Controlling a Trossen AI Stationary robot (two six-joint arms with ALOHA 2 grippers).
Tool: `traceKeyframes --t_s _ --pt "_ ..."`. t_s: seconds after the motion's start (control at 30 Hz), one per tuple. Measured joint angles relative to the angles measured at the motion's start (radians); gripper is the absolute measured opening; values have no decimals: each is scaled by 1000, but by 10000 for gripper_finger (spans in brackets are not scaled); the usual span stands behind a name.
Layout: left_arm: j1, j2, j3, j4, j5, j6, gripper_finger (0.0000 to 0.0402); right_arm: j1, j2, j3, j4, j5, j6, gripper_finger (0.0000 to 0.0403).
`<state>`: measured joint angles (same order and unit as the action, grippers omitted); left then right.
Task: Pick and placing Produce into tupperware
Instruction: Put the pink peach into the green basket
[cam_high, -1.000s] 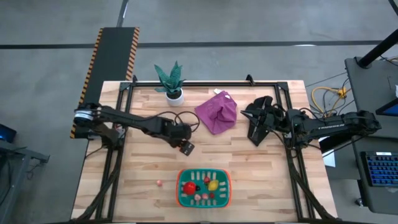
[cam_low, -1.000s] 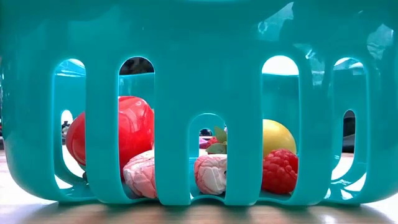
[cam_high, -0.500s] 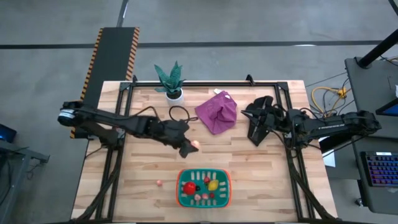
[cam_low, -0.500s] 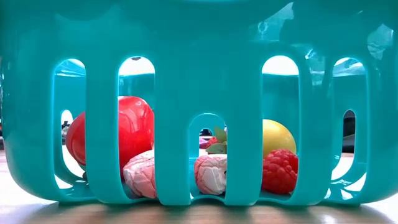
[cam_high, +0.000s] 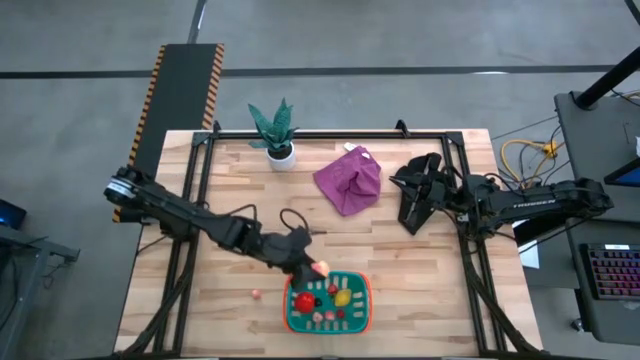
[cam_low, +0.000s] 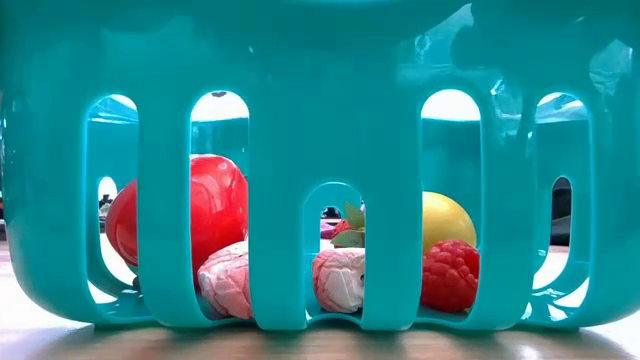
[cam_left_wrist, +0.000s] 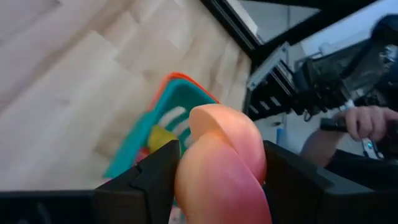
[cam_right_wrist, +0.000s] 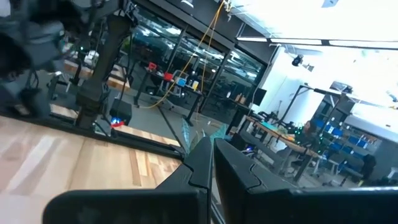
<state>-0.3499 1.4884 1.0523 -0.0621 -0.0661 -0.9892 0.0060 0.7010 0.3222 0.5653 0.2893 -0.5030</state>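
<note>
High view shows the left gripper (cam_high: 311, 269) clamped on a peach-orange piece (cam_high: 318, 268) just beside the tupperware (cam_high: 327, 322), already holding several pieces, while a tiny pink piece (cam_high: 256, 294) waits on the table to the left of it.

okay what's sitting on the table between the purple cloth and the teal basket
Nothing lies there: in the high view, bare wood runs from the purple cloth to the teal basket. The left gripper, holding a peach-orange piece, hovers at the basket's far-left rim.

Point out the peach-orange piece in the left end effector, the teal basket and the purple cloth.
peach-orange piece (cam_left_wrist: 221, 165), left wrist view, its rounded front.
teal basket (cam_high: 366, 300), high view, right rim.
purple cloth (cam_high: 349, 182), high view, its middle.
</note>
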Motion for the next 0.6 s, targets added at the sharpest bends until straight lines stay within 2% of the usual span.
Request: traceKeyframes --t_s 0.17,0.37,0.6 --pt "-54 34 28 6 -45 4 196 0 -1 0 0 0 37 9" --pt "-94 106 100 -4 -46 27 196 0 -1 0 -5 0 50 9" --pt "-92 164 148 -180 -45 27 196 0 -2 0 -3 0 -11 9"
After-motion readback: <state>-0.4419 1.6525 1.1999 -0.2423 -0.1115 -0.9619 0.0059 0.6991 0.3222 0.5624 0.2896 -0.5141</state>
